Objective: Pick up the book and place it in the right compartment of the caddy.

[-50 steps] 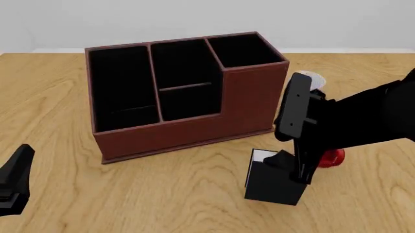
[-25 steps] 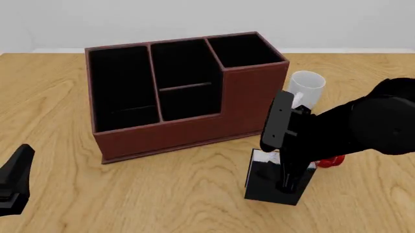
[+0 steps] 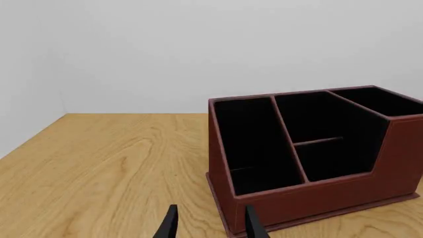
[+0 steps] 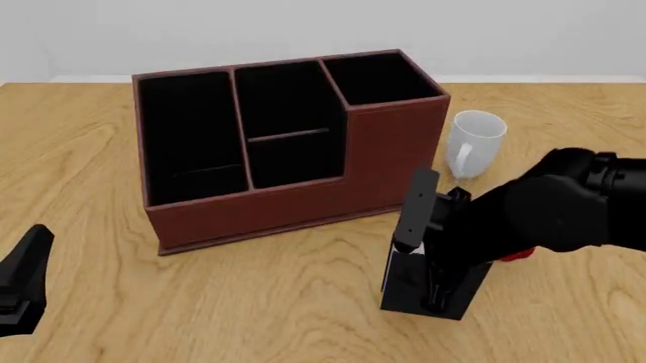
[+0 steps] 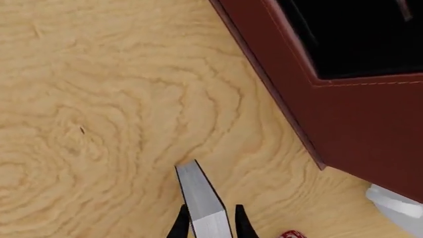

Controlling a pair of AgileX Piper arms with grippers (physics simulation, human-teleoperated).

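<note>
Two fingers of my right gripper (image 5: 208,225) straddle the upright book's (image 4: 412,286) top edge, jaws narrow, grip unconfirmed. It stands near the bench's front edge, just before the caddy (image 4: 287,144); left gripper (image 3: 208,228) hangs open, far off.

No readable text, labels, brands, numbers or signs appeared anywhere: none on the caddy (image 4: 293,144), book (image 4: 409,283), or mug (image 4: 474,140).

Red-brown caddy (image 4: 302,204), black book (image 4: 409,291), white mug (image 4: 474,144), wood-grain table (image 4: 283,302)
</note>
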